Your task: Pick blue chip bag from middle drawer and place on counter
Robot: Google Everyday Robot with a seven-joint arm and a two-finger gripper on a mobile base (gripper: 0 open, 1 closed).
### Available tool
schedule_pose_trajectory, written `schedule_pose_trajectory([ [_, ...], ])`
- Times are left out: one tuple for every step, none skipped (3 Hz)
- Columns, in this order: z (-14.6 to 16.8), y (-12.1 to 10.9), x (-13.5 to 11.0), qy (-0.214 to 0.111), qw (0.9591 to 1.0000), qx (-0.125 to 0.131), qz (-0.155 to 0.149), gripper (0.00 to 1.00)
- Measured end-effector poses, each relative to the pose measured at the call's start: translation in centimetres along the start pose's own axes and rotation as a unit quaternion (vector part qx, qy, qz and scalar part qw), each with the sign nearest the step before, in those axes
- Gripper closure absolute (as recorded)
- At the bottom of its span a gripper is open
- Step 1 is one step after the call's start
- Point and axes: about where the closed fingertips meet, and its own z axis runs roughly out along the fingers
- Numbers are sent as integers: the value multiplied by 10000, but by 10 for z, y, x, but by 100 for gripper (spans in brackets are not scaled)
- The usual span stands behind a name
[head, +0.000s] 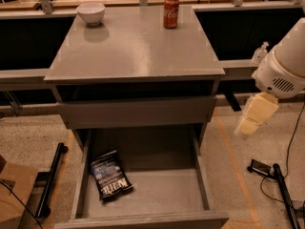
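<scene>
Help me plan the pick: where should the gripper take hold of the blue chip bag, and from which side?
Probably from straight above, across the narrow width of the blue chip bag at its middle: it lies flat, slightly askew, near the middle drawer's left wall. The gripper hangs right of the cabinet.

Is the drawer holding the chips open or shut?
Open: middle drawer pulled out, blue chip bag lying inside. Gripper hangs beside the cabinet.

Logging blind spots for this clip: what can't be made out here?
Camera view:
- gripper, low right of the counter: only a pale block shows.
- middle drawer: front cut off by bottom edge.
- blue chip bag: pale print too small.
- gap beneath the counter: lost in shadow.
</scene>
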Motion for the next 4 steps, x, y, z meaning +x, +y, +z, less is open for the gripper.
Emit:
schedule_pose_trajectory([
  [15, 3, 6, 55, 9995, -295, 126, 0],
  [58, 24, 5, -331, 9946, -934, 300, 0],
  [113, 66, -33, -1224, 9781, -1599, 521, 0],
  [149, 81, -64, -1794, 9661, -1741, 651, 0],
])
